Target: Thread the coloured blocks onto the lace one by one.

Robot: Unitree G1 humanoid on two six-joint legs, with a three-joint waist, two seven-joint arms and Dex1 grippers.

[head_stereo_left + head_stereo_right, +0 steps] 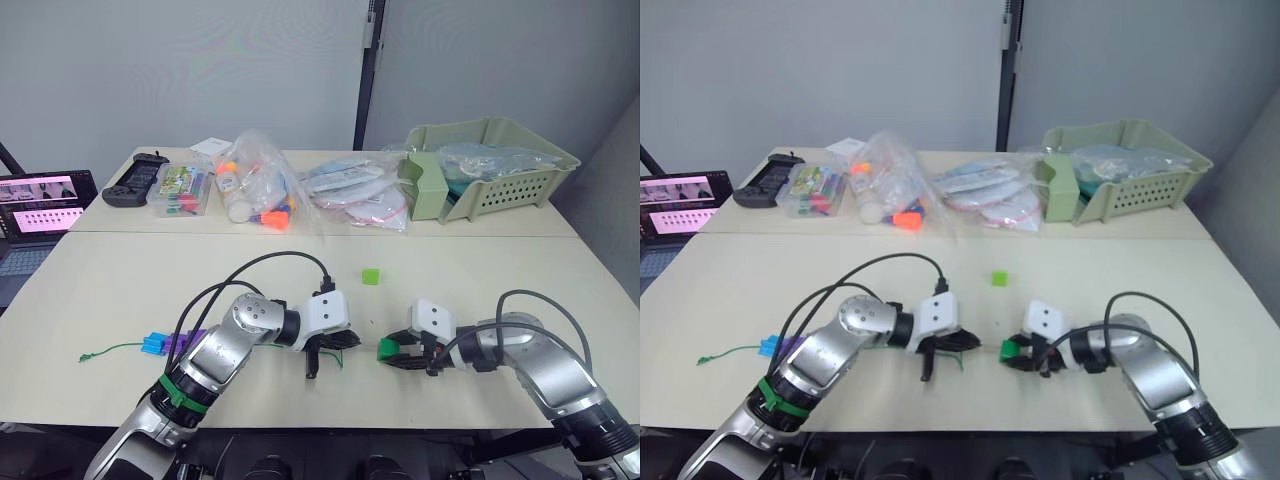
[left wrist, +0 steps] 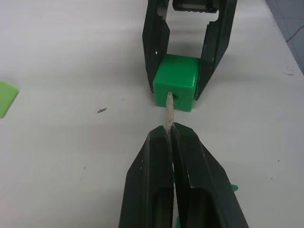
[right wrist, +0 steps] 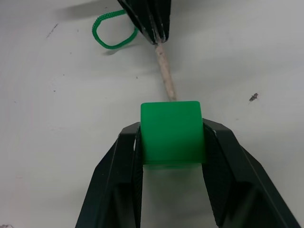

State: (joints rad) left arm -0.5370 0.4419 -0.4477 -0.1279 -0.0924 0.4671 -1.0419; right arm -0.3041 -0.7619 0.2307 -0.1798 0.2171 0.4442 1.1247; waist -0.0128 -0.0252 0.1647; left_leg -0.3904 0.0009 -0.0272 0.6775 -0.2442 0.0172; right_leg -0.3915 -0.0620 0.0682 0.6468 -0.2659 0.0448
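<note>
Pale tabletop (image 1: 480, 270) carries the work: the right gripper (image 3: 172, 142) clamps the dark green block (image 2: 175, 88), while the left gripper (image 2: 170, 137), pinched on the lace (image 3: 164, 71), has its stiff tip at the block's hole. Threading looks begun; next, probably push the tip straight through.

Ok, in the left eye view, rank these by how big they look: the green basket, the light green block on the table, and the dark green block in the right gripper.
1. Green basket, by far the largest.
2 and 3. Light green block and dark green block: they look alike in size, and the right gripper partly covers the dark one, so no ranking.
</note>
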